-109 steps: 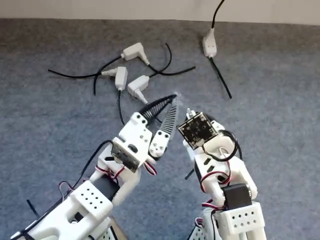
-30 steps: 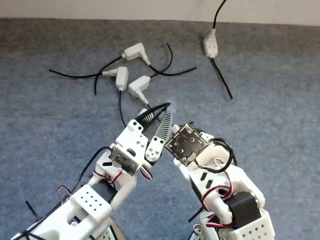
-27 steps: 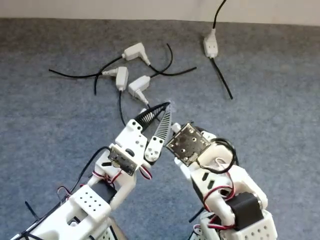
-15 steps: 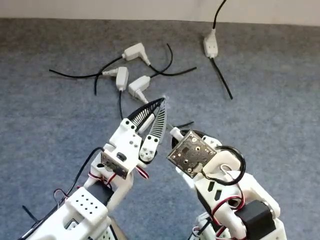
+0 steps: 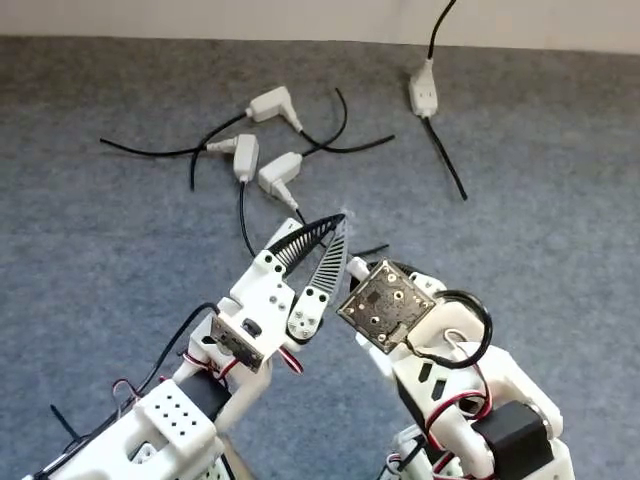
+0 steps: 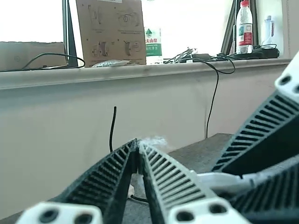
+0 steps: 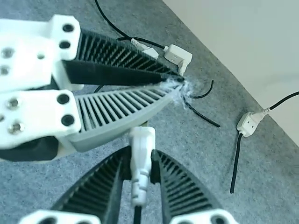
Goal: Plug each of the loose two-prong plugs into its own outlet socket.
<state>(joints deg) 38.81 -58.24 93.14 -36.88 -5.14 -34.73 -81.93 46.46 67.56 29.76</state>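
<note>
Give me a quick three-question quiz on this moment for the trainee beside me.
1. True or false: the right gripper grips a white plug.
2. The left gripper has its fingers: A) wide apart; B) closed tip to tip; C) wrapped around a bottle.
3. How many plugs lie clustered on the carpet just beyond the left gripper's tips?
Key: 1 true; 2 B; 3 three.
</note>
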